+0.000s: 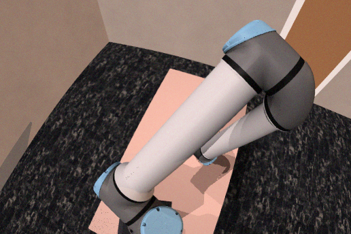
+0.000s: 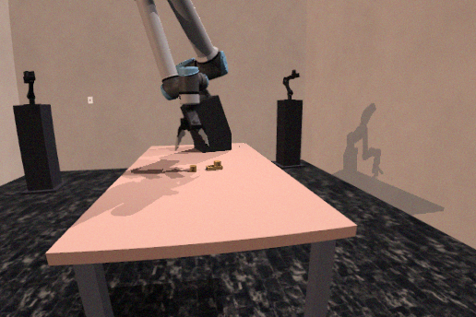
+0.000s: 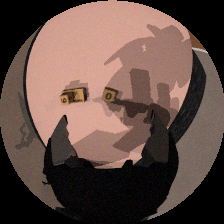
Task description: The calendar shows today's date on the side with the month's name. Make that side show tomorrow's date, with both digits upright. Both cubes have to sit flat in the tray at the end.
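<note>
- Beige walls (image 1: 152,27) (image 2: 123,55) and dark speckled carpet (image 1: 73,119) (image 2: 169,286) (image 3: 190,105) frame the top view, an orange-brown panel (image 1: 328,44) at its upper right. The long pink rectangular table (image 1: 169,102) (image 2: 192,217) (image 3: 100,50) runs beneath the white-and-grey arm (image 1: 192,129) (image 2: 160,41), blue caps and all! The arm hides the calendar and the gripper from here.

- Over to the exterior view: two black pedestals (image 2: 37,143) (image 2: 290,134) flank the table, each topped by a small black device (image 2: 29,85) (image 2: 289,85). And there's the black two-jaw gripper (image 2: 192,146) (image 3: 108,113), pointing down above the far half of the table, fingers spread wide, nothing in its grasp! One small yellowish-brown cube (image 2: 193,169) (image 3: 110,94) rests on the table outside the small yellowish-brown tray (image 2: 209,168) (image 3: 80,91); the other small yellowish-brown cube (image 2: 218,163) (image 3: 64,99) is at the tray.

- Now the wrist view, looking down past those parted fingers! The loose cube shows a 0 to the camera, lying near the tray but apart from it. The cube at the tray's left end shows a round digit, 6 or 9, too small to tell. Neither cube touches a finger, and the month's name can't be read. A broad shadow (image 3: 140,82) falls across the table beside the loose cube.
</note>
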Motion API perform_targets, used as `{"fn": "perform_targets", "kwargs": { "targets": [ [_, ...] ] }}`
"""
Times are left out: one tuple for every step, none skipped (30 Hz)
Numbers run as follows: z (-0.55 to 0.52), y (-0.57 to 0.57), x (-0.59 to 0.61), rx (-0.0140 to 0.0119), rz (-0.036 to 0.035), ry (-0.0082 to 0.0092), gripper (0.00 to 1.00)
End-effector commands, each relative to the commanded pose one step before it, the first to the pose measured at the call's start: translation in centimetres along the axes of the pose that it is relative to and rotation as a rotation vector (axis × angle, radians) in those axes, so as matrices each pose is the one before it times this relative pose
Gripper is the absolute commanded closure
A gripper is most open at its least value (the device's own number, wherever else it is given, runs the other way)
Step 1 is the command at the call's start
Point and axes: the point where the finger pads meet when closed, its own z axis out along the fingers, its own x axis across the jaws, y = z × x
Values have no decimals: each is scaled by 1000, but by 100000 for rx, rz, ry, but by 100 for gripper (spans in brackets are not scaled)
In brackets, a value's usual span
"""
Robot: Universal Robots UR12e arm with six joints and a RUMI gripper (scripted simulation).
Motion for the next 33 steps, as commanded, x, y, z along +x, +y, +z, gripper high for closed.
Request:
{"fn": "perform_targets", "kwargs": {
  "targets": [
    [49, 56, 47, -271, 13608, 269, 0],
    [20, 26, 12, 1, 2906, 0, 0],
    [19, 25, 12, 1, 2711, 0, 0],
    [17, 24, 12, 0, 2510, 0, 0],
    [16, 23, 12, 0, 2306, 0, 0],
    [14, 21, 11, 0, 2099, 0, 0],
    [13, 20, 10, 0, 1890, 0, 0],
    [12, 18, 10, 0, 1683, 0, 0],
    [10, 16, 9, 0, 1478, 0, 0],
    [9, 14, 8, 0, 1278, 0, 0],
    [7, 12, 7, 0, 1085, 0, 0],
    [6, 10, 6, 0, 899, 0, 0],
    [0, 0, 0, 0, 0, 0, 0],
    [0, 0, 0, 0, 0, 0, 0],
    [5, 8, 5, 0, 725, 0, 0],
    [4, 6, 4, 0, 564, 0, 0],
    [3, 5, 3, 0, 417, 0, 0],
    [2, 3, 2, 0, 289, 0, 0],
    [1, 2, 1, 0, 181, 0, 0],
    [1, 1, 1, 0, 96, 0, 0],
    [0, 0, 0, 0, 36, 0, 0],
    [0, 0, 0, 0, 5, 0, 0],
    [0, 0, 0, 0, 0, 0, 72],
    [0, 0, 0, 0, 0, 0, 72],
    [0, 0, 0, 0, 0, 0, 72],
    [0, 0, 0, 0, 0, 0, 72],
    [0, 0, 0, 0, 0, 0, 72],
    [0, 0, 0, 0, 0, 0, 72],
    [0, 0, 0, 0, 0, 0, 72],
    [0, 0, 0, 0, 0, 0, 72],
    [0, 0, 0, 0, 0, 0, 72],
    [0, 0, 0, 0, 0, 0, 72],
    [0, 0, 0, 0, 0, 0, 72]
  ]
}}
